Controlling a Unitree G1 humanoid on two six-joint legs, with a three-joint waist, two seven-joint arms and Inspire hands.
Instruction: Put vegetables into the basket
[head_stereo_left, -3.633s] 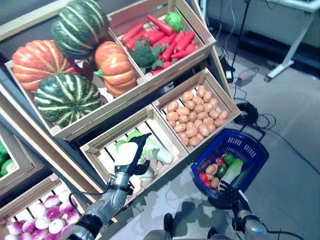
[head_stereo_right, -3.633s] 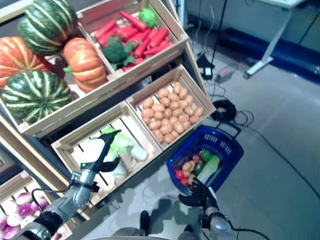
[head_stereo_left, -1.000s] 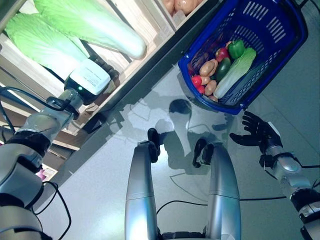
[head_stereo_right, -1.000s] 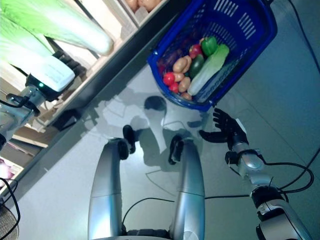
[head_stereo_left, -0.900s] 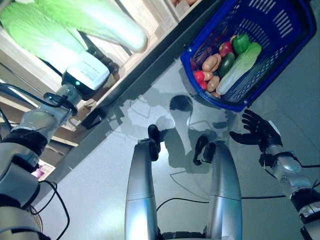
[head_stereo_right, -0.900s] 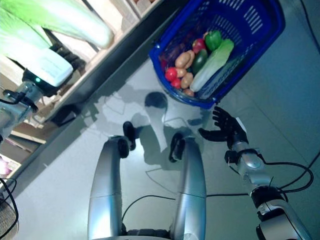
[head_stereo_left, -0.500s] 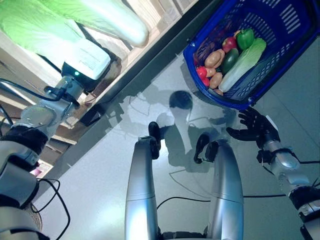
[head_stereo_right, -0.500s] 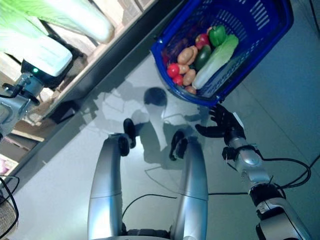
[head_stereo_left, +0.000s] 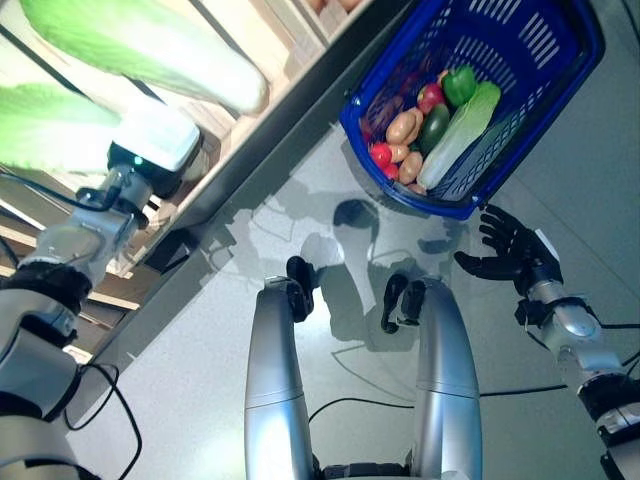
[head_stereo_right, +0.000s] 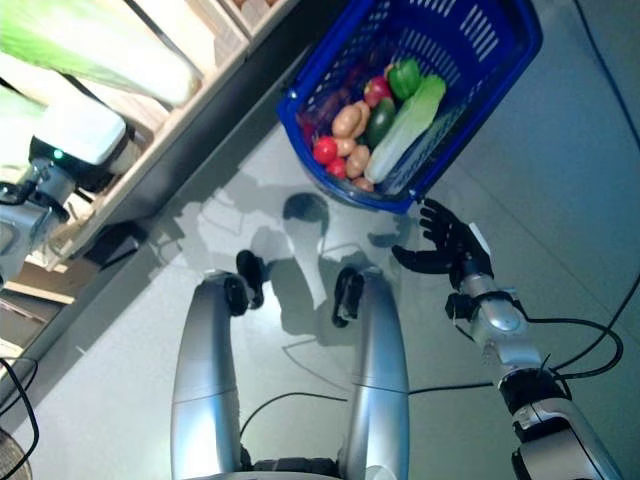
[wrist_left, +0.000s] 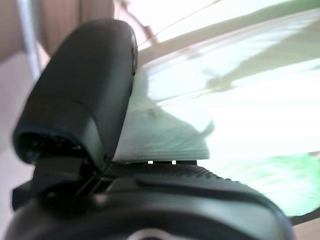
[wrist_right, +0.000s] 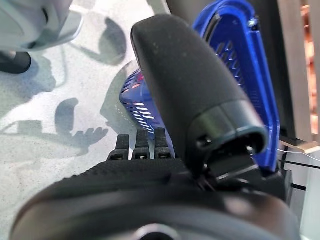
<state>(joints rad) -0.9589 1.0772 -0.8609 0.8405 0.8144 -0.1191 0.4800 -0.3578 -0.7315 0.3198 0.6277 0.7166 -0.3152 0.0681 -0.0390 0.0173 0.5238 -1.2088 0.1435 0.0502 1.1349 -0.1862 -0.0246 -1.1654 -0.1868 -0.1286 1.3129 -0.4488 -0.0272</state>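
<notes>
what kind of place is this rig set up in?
Probably a mock grocery produce stand in a lab. Slatted wooden crates hold napa cabbages, and a blue shopping basket of mixed vegetables sits on a bare grey floor.

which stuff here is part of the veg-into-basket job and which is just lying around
Part of the job:
- blue plastic basket on the floor, already holding vegetables
- long pale green cabbage in the wooden crate
- left robot hand against the cabbage
- right robot hand, open, beside the basket

Lying about:
- nothing else clearly visible
</notes>
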